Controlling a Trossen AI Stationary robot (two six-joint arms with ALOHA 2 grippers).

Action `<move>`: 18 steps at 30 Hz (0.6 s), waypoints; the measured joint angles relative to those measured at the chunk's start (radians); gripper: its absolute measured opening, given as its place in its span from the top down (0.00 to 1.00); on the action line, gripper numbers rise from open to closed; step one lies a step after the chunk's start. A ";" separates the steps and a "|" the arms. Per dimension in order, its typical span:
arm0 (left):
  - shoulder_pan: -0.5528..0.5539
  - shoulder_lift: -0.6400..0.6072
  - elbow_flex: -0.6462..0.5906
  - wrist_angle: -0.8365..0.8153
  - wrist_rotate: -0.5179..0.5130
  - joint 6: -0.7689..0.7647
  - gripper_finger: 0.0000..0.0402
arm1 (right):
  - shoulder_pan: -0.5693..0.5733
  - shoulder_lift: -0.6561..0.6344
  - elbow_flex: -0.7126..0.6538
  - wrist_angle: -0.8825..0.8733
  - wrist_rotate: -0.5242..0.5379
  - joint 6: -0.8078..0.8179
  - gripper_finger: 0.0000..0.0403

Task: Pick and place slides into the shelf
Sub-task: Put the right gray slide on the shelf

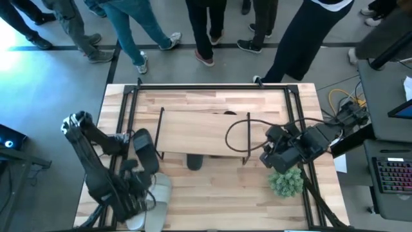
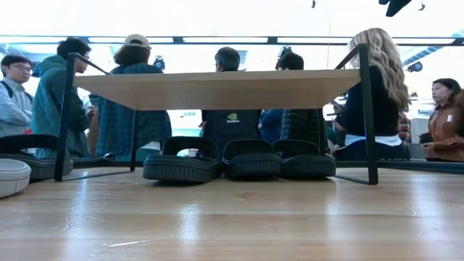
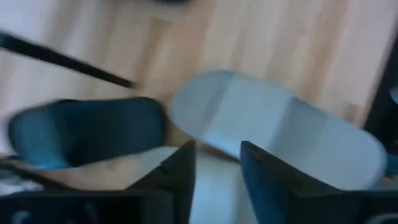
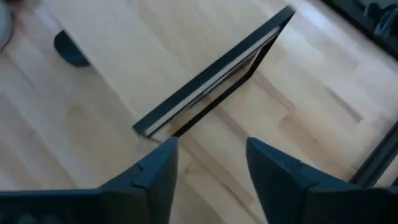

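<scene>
Shelf hides black slides from overhead view.

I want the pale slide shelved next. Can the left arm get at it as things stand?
Probably yes. The left gripper hangs well above the pale slide, jaws apart, nothing between them. A black slide lies beside it, apparently clear of the approach.

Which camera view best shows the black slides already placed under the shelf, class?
The low view: three black slides sit side by side beneath the shelf, heels facing the camera. In the high view the board hides them, apart from two dark tips at its edges. The right wrist view catches only a dark sliver. The left wrist view shows other slides.
</scene>
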 joint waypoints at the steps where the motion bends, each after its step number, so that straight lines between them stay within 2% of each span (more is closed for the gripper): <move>1: -0.008 0.026 0.006 0.034 0.013 -0.001 0.68 | 0.006 0.003 0.000 -0.001 -0.011 0.002 0.52; 6: -0.048 0.179 0.057 0.111 0.018 0.028 0.59 | 0.056 0.007 -0.009 0.000 -0.037 0.005 0.43; 12: -0.078 0.332 0.115 0.110 -0.003 0.026 0.59 | 0.103 0.007 -0.012 -0.039 -0.039 0.040 0.38; 18: -0.075 0.420 0.138 0.081 -0.068 0.023 0.59 | 0.114 0.006 -0.013 -0.053 -0.037 0.050 0.35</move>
